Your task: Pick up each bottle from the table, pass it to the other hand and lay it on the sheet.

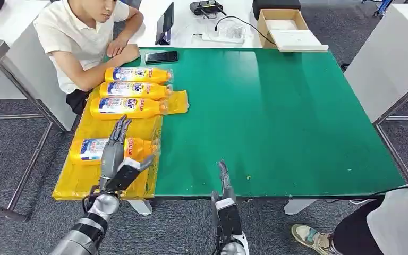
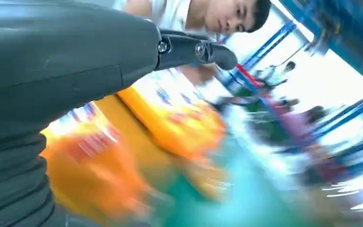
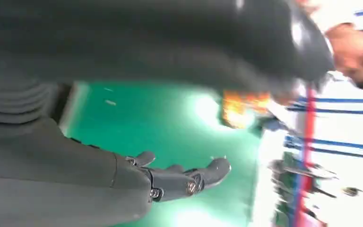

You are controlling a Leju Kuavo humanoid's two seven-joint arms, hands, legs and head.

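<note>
green table (image 1: 276,117) | yellow sheet (image 1: 79,178) lay along left edge | black phone (image 1: 161,57) lay at far edge | four yellow bottles (image 1: 129,107) lay on sheet

We stood in a robot test lab.
We saw a green mat (image 1: 297,117) on a workbench, grey carpet (image 1: 10,154), a controller (image 1: 207,7) and a seated person (image 1: 79,42).

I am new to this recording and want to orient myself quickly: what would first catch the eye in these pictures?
Four orange-yellow bottles lie on a yellow sheet at the left edge of the green table, three in a row far off, one nearer. The left hand hovers over that near bottle, holding nothing; the right hand waits at the table's near edge. A seated person watches.
</note>
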